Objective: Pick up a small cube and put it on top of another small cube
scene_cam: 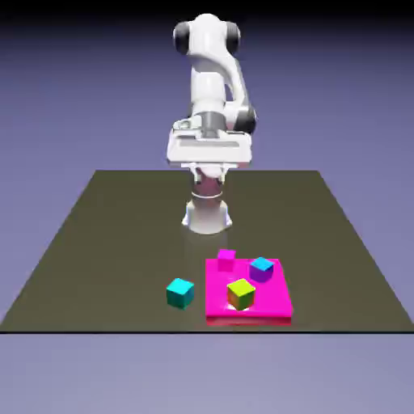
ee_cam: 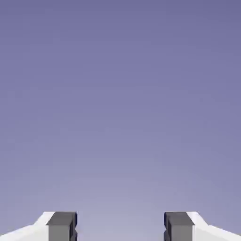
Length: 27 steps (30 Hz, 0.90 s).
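Note:
A teal cube (scene_cam: 180, 293) sits on the dark table near its front edge. To its right lies a flat magenta slab (scene_cam: 267, 306) carrying three small cubes: a magenta one (scene_cam: 226, 259), a blue and purple one (scene_cam: 261, 268) and a yellow-green and orange one (scene_cam: 241, 294). My gripper (scene_cam: 209, 168) hangs high above the table's far half, well away from all of them. In the hand view the gripper (ee_cam: 120, 228) is open, its grey fingertips (ee_cam: 61, 226) stand wide apart with only the backdrop between them, and no cube shows there.
The table (scene_cam: 97, 242) is a dark square with its front edge just below the slab. The robot's base (scene_cam: 207, 215) stands behind the cubes.

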Tool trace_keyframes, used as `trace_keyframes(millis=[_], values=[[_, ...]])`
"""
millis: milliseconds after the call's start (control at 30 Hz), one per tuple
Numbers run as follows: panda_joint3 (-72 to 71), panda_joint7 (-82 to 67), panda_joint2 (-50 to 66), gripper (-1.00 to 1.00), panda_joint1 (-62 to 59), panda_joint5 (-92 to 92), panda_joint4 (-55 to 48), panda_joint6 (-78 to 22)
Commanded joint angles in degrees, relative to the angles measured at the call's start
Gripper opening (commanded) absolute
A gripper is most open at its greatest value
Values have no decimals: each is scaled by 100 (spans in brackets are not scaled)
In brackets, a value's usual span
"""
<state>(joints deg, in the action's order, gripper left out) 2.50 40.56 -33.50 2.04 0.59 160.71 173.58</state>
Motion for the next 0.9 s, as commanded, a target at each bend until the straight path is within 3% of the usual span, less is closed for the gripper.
trace_keyframes(millis=[0,867], values=[[208,-158,-69,0,113,49,-24,-35],[5607,-4254,-1873,0,3034,1314,-656,-947]])
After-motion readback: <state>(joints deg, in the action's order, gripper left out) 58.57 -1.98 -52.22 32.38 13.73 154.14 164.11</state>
